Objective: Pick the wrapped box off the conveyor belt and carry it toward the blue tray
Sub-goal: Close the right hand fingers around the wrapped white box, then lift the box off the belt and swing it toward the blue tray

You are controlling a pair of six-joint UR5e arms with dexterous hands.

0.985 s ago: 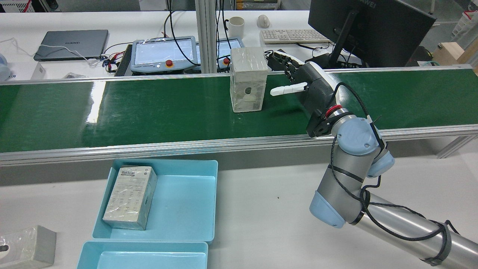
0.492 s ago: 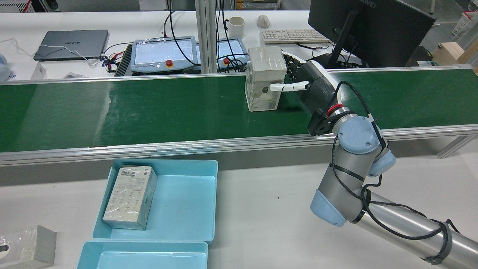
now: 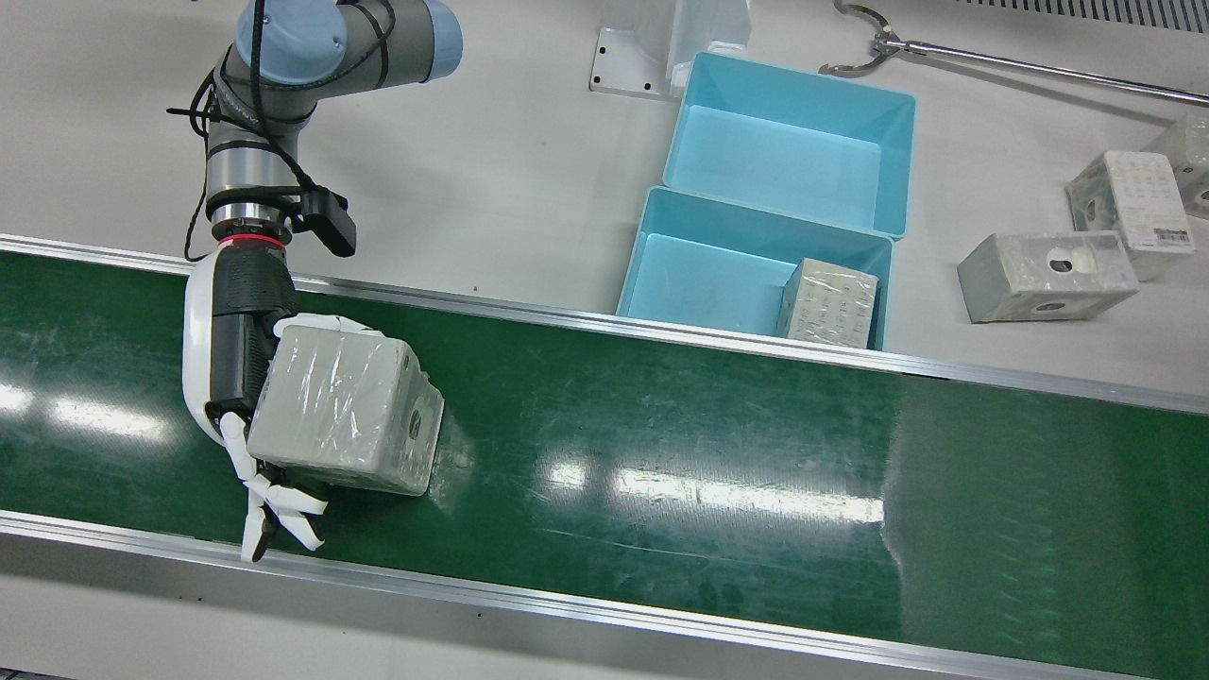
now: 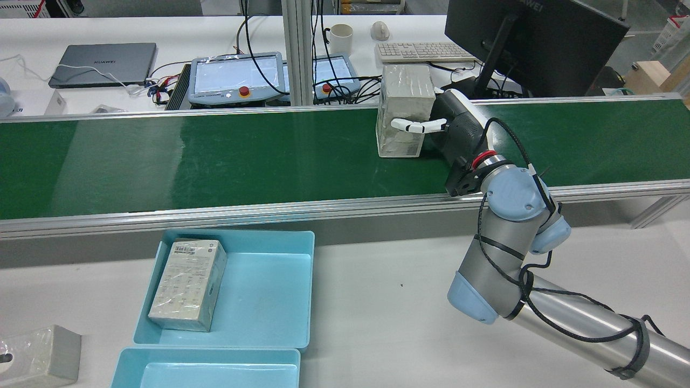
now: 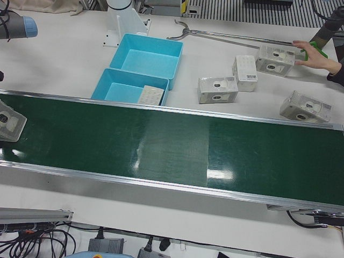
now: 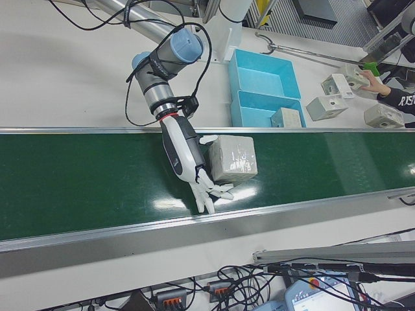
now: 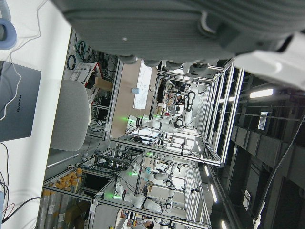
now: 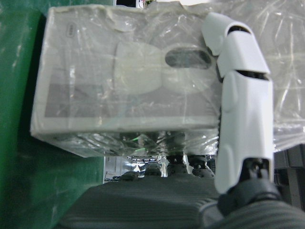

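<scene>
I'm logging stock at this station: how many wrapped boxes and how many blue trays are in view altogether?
Wrapped boxes: 6. There is 1 on the belt at, 1 in a tray and 4 on the table at and.
Blue trays: 2
Total: 8

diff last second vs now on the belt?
The wrapped box rode the conveyor belt toward the rear view's right, from clear of the right hand until it sits against the palm, one white finger now across its near face. The hand itself barely shifted. The box is still on the belt, not lifted. The blue tray and the box inside it are unchanged.
</scene>
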